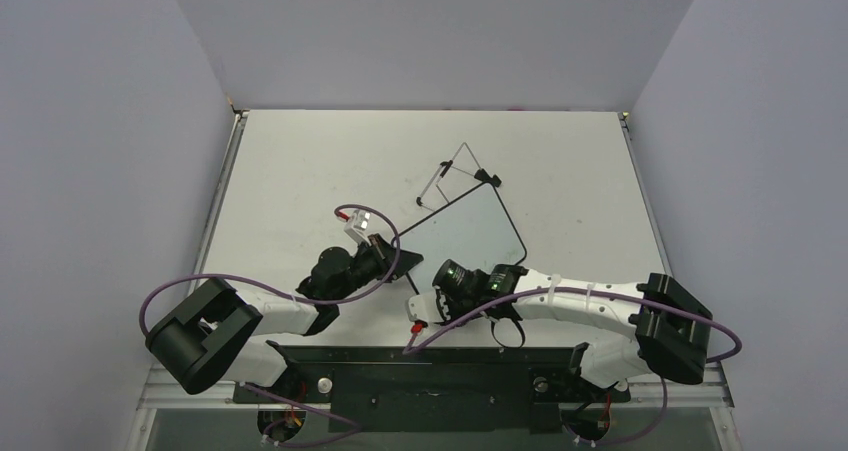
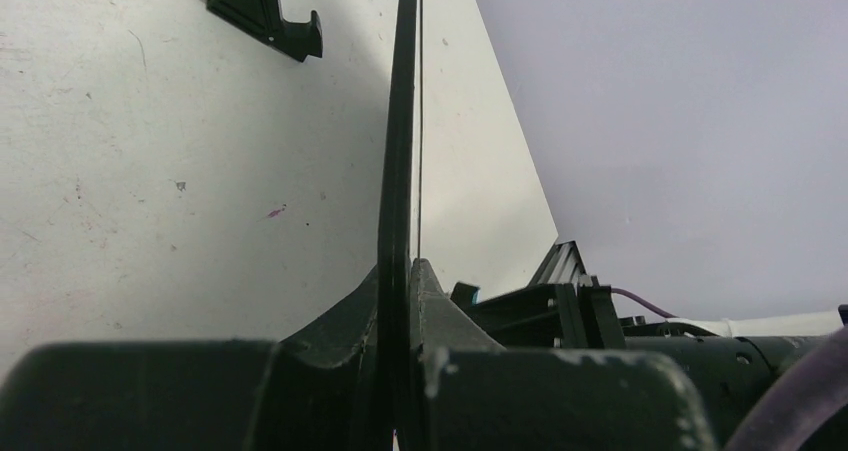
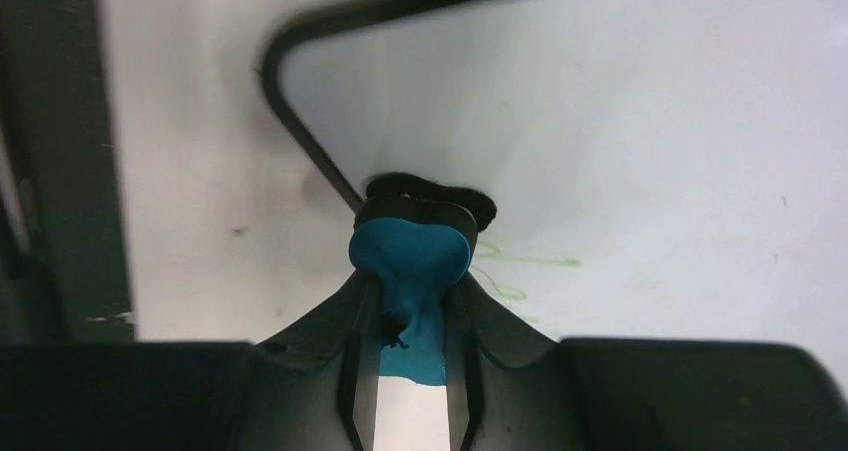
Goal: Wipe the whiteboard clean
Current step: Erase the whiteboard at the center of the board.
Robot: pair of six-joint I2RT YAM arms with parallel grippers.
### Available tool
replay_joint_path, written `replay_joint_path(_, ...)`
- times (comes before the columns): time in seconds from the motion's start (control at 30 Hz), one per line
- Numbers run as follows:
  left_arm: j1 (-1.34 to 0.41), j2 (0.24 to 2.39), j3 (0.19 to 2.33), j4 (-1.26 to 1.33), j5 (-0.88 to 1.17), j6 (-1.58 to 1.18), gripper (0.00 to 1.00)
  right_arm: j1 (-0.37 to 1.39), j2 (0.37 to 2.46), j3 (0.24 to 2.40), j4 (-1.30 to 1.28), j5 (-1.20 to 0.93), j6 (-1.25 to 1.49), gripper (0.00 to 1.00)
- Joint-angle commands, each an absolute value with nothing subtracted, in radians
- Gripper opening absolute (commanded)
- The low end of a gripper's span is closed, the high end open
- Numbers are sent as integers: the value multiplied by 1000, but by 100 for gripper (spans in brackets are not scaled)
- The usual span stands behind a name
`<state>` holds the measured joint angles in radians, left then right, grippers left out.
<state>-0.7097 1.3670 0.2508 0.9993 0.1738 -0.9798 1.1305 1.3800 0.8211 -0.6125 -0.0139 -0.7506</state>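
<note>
Thin black-framed white rectangular whiteboard (image 1: 462, 233) at centre of the top view, its left edge pinched by the left gripper (image 2: 402, 271), while the right gripper (image 3: 412, 286) clamps a small blue-and-black eraser block (image 3: 410, 246) against the board's lower edge, beside faint green marks (image 3: 530, 262).

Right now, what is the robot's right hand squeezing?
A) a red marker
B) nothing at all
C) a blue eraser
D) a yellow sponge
C: in the right wrist view the right gripper is pinched shut on the blue eraser, whose dark pad sits by the whiteboard frame, close to faint green marks.
</note>
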Motion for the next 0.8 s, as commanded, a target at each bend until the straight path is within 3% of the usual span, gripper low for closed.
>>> replay_joint_path(0.0, -703, 1329, 247, 1110, 203, -996, 0, 1053, 1364, 816, -505, 164, -711, 0)
replay_joint_path(0.23, -703, 1343, 246, 1129, 201, -1016, 0, 1038, 1348, 832, -445, 245, -677, 0)
replay_joint_path(0.53, -704, 1346, 250, 1126, 190, -1027, 0, 1186, 1347, 834, -601, -12, -774, 0)
replay_joint_path(0.77, -703, 1340, 255, 1116, 204, -1016, 0, 1054, 1361, 820, -546, 127, -724, 0)
